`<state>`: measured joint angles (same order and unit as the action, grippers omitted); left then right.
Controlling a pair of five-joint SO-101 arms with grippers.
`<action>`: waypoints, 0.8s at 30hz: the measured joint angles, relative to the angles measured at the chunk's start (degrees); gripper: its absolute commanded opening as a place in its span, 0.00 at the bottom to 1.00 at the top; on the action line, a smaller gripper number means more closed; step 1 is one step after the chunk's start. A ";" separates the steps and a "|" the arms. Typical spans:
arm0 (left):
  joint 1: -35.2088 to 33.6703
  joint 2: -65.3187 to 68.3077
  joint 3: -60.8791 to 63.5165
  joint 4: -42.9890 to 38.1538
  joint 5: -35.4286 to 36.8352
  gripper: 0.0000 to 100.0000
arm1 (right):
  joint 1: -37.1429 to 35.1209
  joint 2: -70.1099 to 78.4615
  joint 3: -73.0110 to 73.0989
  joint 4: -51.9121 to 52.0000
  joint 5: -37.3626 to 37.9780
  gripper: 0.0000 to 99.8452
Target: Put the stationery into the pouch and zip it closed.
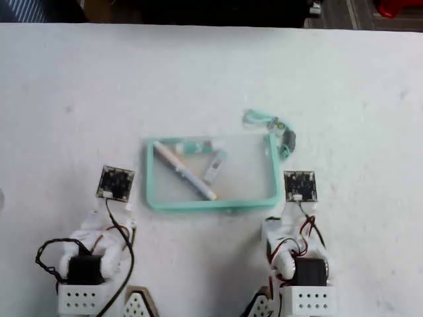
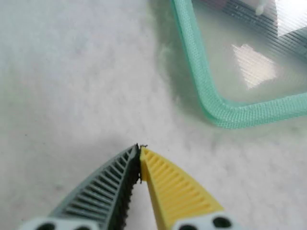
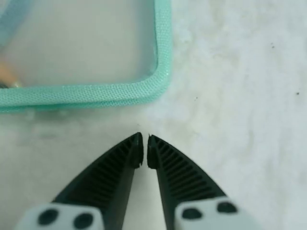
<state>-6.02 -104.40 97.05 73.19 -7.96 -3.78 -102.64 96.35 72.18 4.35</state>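
Two arms sit low in the high view, one below each lower corner of the pouch (image 1: 211,206); the pouch lies flat at the centre of the table (image 1: 79,79), its long axis running left to right across the frame; pens (image 1: 188,173) show through its clear face, so the stationery looks to be inside.

The left gripper (image 2: 140,149) has its fingers pressed together on nothing, with a rounded corner of the pouch (image 2: 211,110) a little beyond the tips; the right gripper (image 3: 145,143) has its fingers all but touching, also empty, with another corner of the pouch (image 3: 158,81) just ahead.

To my eye the coming move turns on the zip pull (image 1: 271,124) and its strap; it lies at the pouch's upper right corner, up the frame from the right arm and well apart from the left, so the right arm is the nearer; whether the zip is drawn shut I cannot tell.
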 measured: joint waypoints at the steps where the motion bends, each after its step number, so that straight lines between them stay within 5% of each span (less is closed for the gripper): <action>1: 0.00 0.00 0.00 0.00 0.00 0.02 | 0.00 0.00 0.00 0.00 1.67 0.02; 24: 0.00 0.00 0.00 0.00 0.00 0.03 | -4.57 0.00 0.00 0.00 5.98 0.02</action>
<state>-6.02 -104.40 97.05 73.19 -7.96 -8.35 -102.64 96.35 72.18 10.33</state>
